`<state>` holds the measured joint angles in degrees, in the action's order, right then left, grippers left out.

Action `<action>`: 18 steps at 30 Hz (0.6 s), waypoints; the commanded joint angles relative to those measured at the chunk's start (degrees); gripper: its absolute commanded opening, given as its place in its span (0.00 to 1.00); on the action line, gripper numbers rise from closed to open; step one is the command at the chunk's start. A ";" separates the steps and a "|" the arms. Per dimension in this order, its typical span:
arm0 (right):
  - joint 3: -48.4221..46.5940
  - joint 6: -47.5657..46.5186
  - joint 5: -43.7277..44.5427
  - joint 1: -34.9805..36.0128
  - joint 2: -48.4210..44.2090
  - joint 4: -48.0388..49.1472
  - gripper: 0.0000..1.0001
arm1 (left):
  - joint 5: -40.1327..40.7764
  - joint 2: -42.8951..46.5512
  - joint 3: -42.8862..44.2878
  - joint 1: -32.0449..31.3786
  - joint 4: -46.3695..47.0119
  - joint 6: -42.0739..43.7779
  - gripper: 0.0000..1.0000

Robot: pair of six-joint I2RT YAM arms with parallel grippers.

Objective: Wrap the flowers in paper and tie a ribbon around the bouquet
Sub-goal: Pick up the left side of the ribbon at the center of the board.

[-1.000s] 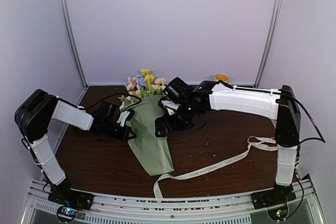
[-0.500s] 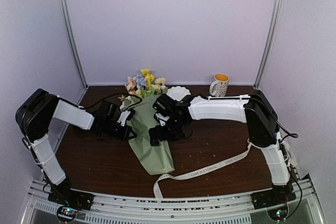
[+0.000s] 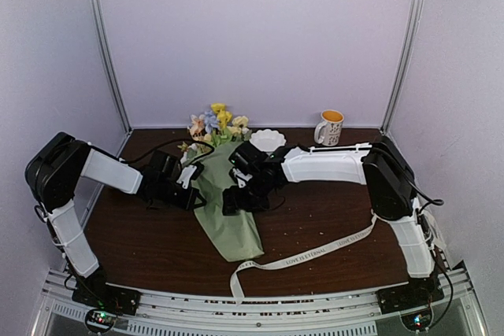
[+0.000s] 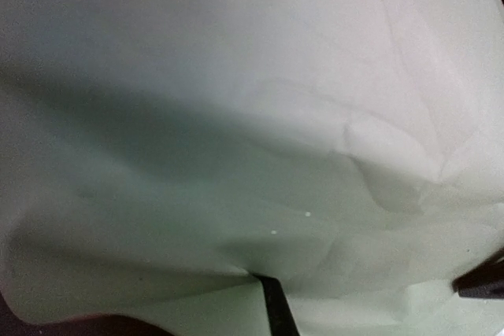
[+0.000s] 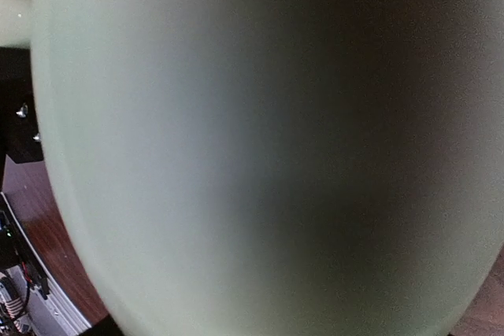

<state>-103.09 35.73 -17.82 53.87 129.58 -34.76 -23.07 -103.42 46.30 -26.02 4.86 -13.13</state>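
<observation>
Dark brown surface [image 3: 331, 202], pale lilac walls [image 3: 260, 37], left end effector [image 3: 193, 194] pinching sage-green paper wrap [image 3: 232, 230], right end effector [image 3: 230, 202] mostly open.

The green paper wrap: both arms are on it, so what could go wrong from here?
1. The left pincer pinches only one edge of the paper. If that edge slips, the loose roll may spring open.
2. The right pincer sits on the wrap's middle, and paper fills its camera's view. It might crease or tear the thin sheet.
3. The ribbon lies apart, not yet tied, so the flowers could slide out.
</observation>
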 commanded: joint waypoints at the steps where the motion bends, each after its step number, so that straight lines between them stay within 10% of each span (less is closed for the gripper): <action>1: 1.44 1.94 -1.55 -0.06 1.12 2.13 0.67 | 3.11 -4.34 -1.91 -0.11 -8.51 0.87 0.00; 15: 4.05 4.51 -3.81 -0.59 0.29 4.19 0.18 | 3.37 -4.61 -1.65 0.15 -8.64 0.64 0.00; 18: 4.38 4.76 -4.51 -0.84 -0.11 4.53 0.11 | 2.89 -3.50 -2.18 0.35 -7.77 0.71 0.13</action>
<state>-100.16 39.68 -20.12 53.21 129.78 -29.39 -23.62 -103.83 46.63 -26.02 4.99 -13.10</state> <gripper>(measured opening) 0.143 0.075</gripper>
